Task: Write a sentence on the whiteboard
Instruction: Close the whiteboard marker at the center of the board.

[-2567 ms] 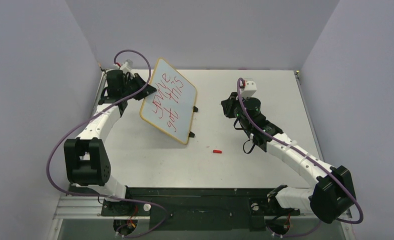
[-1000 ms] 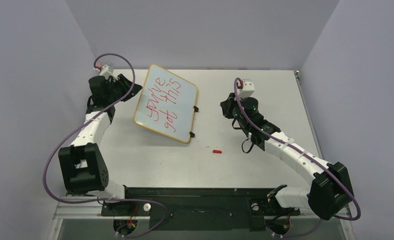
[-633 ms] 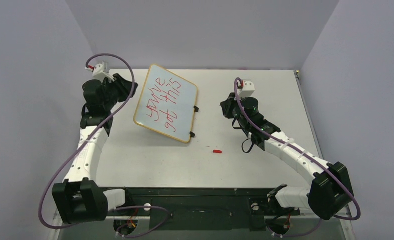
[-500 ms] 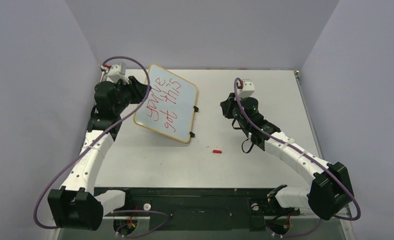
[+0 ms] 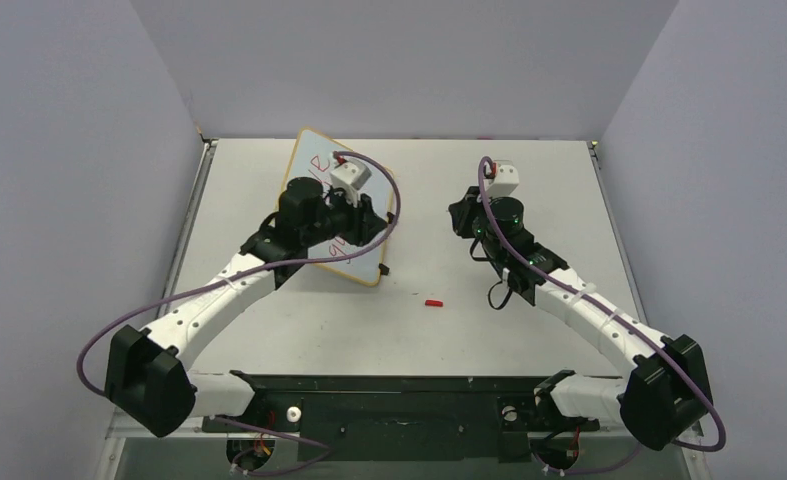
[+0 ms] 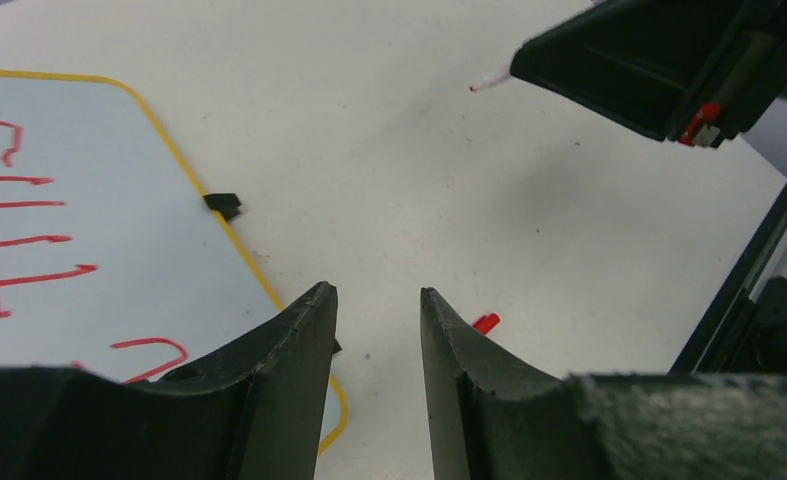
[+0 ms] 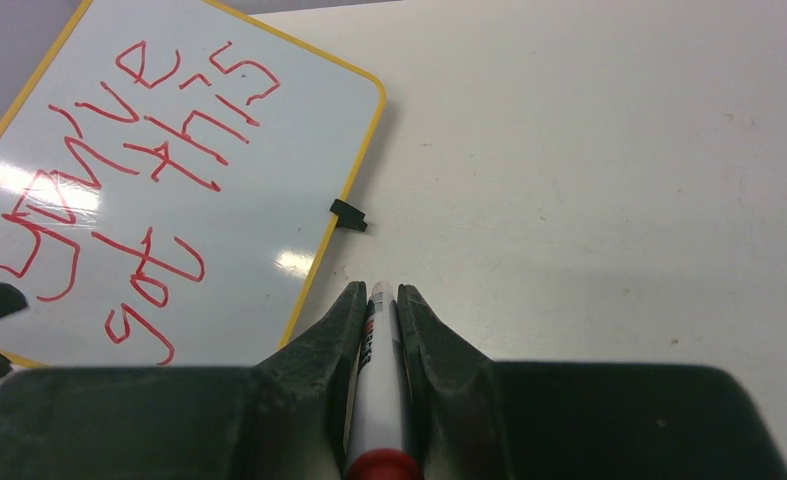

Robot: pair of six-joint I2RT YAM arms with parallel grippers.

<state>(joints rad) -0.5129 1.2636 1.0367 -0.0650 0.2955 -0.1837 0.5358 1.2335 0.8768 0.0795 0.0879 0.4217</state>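
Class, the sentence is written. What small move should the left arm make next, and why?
Probably ease the left fingers toward the red cap lying loose on the table beside the whiteboard. The sentence looks finished, the right fingers grip the marker with its tip bare, and the left fingers stand open and empty, so fetching the cap seems the likely step.

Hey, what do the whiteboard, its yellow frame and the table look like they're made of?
Whiteboard: glossy white coated sheet, perhaps melamine or laminate; light glares off it. Frame: thin yellow-orange edging, probably plastic, though too thin to tell. Table: matte off-white top with faint specks, maybe painted or laminated board.
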